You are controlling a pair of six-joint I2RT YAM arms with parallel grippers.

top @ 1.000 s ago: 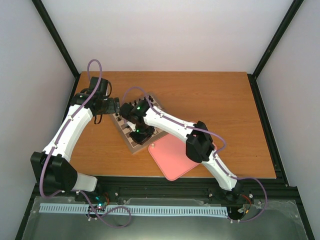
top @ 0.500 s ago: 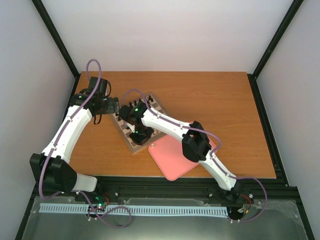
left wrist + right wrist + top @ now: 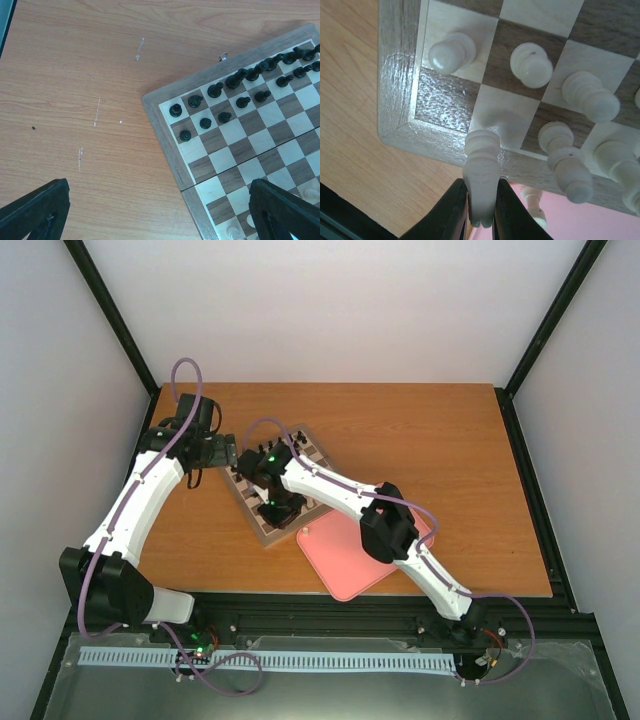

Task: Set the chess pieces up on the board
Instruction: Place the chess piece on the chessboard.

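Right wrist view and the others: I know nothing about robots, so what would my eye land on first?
Probably the pale chess piece pinched in the right gripper, just over a corner of the board where other pale pieces stand. Then the two rows of black pieces at the board's far end in the left wrist view, and the pink tray beside the board.

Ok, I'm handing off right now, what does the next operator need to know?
Left gripper: open, empty, over the table beside the board.
Right gripper: shut on a cream piece at the board's near corner.
Done: black pieces in two rows on the far side; several cream pieces standing on the near rows.
To do: set the held piece down; at least one spare piece is on the pink tray.
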